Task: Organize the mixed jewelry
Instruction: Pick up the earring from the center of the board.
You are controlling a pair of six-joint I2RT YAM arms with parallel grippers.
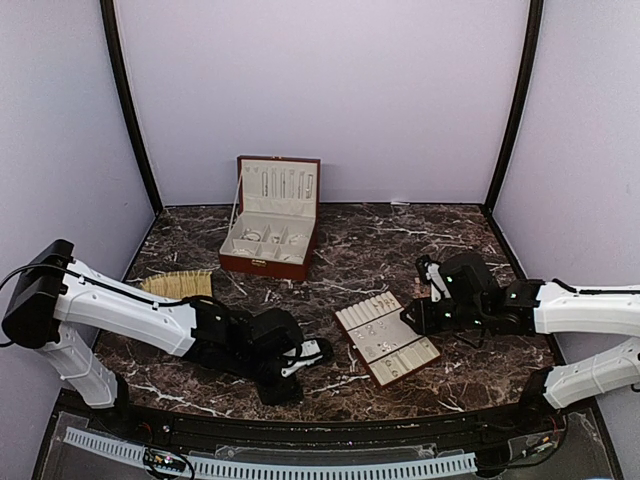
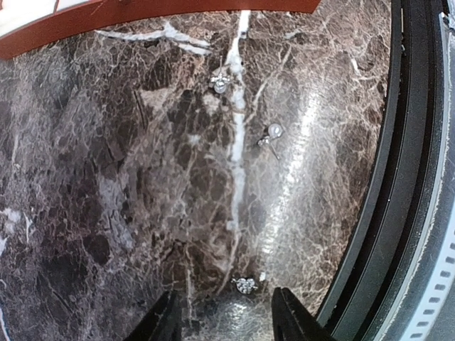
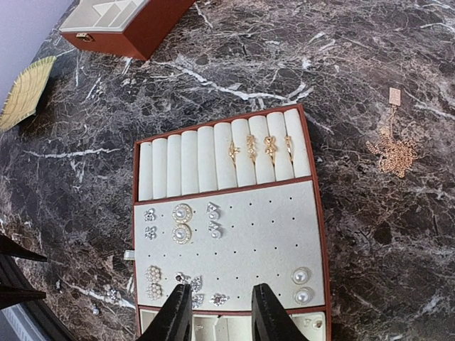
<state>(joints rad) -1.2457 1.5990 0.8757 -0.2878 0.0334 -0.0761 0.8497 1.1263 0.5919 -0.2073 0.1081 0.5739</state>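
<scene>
The mixed jewelry lies partly loose on the marble. A tiny sparkly heart stud [image 2: 245,285] sits just ahead of my left gripper [image 2: 227,320], in line with the gap between its open jaws and touching neither finger. Farther off lie a pearl stud [image 2: 273,132] and another small stud [image 2: 220,83]. My right gripper [image 3: 222,316] hovers open over the cream tray [image 3: 284,227], with nothing held. Under its gap a small stud [image 3: 219,299] sits pinned in the tray. Gold rings [image 3: 259,148] stand in the tray's rolls. In the top view the left gripper [image 1: 310,352] is left of the tray [image 1: 385,340].
The open red-brown box [image 1: 270,215] stands at the back centre. A straw mat [image 1: 180,285] lies at the left. A gold chain [image 3: 391,149] lies on the marble right of the tray. Loose studs [image 3: 106,295] rest by the tray's left corner. The table's black rail [image 2: 398,177] runs close on the left gripper's right.
</scene>
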